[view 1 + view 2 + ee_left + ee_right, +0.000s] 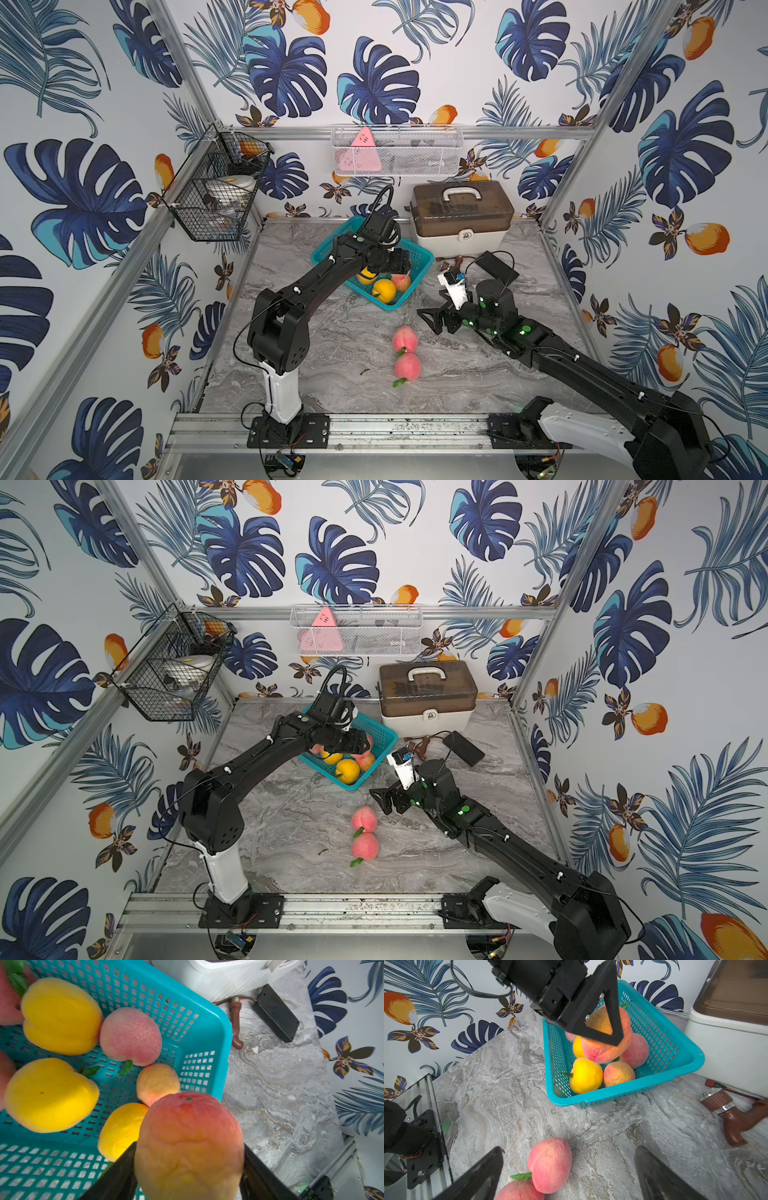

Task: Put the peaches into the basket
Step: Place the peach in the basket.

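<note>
**Left gripper** (189,1159): clenched on 1 wrinkled orange-pink toy peach (604,1049), which it holds clear above the open top of the teal perforated plastic basket (388,306).

**Basket:** it stands at the centre of both top views on the grey marble-pattern tabletop (332,353). It is just beside a white case with a brown translucent lid (461,216).

**Contents per the left wrist camera:**
- 3 yellow peaches (60,1016)
- 1 pink peach (131,1036)
- 1 small pale orange peach (158,1082)
- More pink fruit is cut off at that frame's edge and cannot be counted.

**Outside the basket:** 2 pink peaches with green leaves (408,368) lie touching each other at lower centre of both top views.

**Right gripper** (432,322): jaws spread wide with nothing between them. In the top views it sits just right of and above those 2, apart from them.
</note>
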You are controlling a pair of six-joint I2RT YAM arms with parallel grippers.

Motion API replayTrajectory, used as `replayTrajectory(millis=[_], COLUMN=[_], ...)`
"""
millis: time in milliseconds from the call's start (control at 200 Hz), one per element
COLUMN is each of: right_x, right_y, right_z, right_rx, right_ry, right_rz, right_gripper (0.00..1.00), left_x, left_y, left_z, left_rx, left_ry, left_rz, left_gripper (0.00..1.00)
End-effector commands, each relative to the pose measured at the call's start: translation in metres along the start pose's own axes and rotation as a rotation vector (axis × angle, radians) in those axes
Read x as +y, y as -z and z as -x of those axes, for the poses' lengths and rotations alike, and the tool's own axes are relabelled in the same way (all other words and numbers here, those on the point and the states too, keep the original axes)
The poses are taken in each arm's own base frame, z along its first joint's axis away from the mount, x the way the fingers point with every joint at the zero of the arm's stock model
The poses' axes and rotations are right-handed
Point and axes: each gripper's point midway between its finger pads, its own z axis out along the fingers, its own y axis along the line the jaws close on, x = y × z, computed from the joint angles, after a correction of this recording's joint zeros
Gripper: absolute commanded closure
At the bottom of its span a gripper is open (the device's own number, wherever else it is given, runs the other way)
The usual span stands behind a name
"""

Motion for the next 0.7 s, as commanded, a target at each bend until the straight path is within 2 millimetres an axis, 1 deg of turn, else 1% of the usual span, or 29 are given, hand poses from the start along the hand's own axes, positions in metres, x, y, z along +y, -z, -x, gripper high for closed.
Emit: replayTrajectory(millis=[0,155,280,395,581,696], right_x=[-0.006,-0.006,-0.006,-0.007,-0.007,-0.008], right_y=[-0.004,-0.008,-0.010,-0.011,-0.010,-0.010], right_z=[-0.004,-0.005,-0.008,-0.009,-0.011,-0.011], right_rx=[0.030,0.028,0.035,0.038,0.042,0.042], right_ry=[-0.024,-0.039,-0.039,-0.042,-0.043,-0.042], right_rz=[-0.031,-0.027,-0.023,-0.023,-0.026,-0.029], right_gripper=[0.00,0.00,0.00,0.00,0.00,0.00], left_x=[0.018,0.032,0.033,0.039,0.050,0.058], left_y=[-0.006,-0.014,-0.019,-0.024,-0.032,-0.034], left_z=[0.006,0.011,0.020,0.025,0.026,0.022], left_rx=[-0.019,-0.043,-0.061,-0.058,-0.038,-0.030], left_ry=[-0.040,-0.047,-0.044,-0.051,-0.055,-0.063], left_rz=[0.100,0.169,0.176,0.211,0.269,0.305], left_gripper=[0.28,0.28,0.27,0.27,0.27,0.27])
